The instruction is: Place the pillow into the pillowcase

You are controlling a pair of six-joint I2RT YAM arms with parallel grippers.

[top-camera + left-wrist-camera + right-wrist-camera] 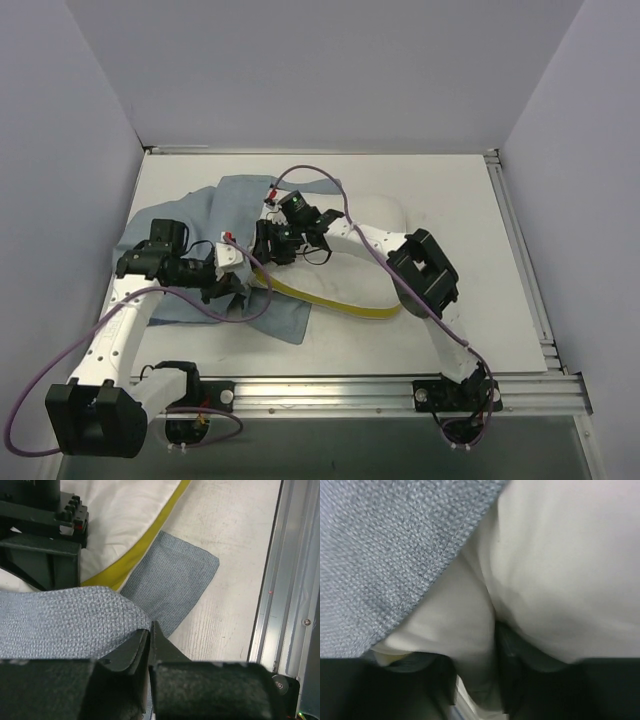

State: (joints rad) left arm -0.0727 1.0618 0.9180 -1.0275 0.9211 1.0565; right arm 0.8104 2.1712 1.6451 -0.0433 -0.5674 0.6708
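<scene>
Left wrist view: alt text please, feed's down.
The left gripper is shut on a fold of the grey-blue pillowcase. Beyond it lies the white pillow with its yellow band, a flat pillowcase corner beside it.

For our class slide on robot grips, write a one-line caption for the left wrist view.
Left gripper pinches a fold of the pillowcase, the yellow-edged pillow lying beyond it on the table.

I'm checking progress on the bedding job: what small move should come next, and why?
Probably the left claw should draw the edge of the pillowcase that it pinches farther over the pillow. Most of the pillow lies outside the case, with only its near corner under the grey cloth, and the right claw is open against it.
</scene>
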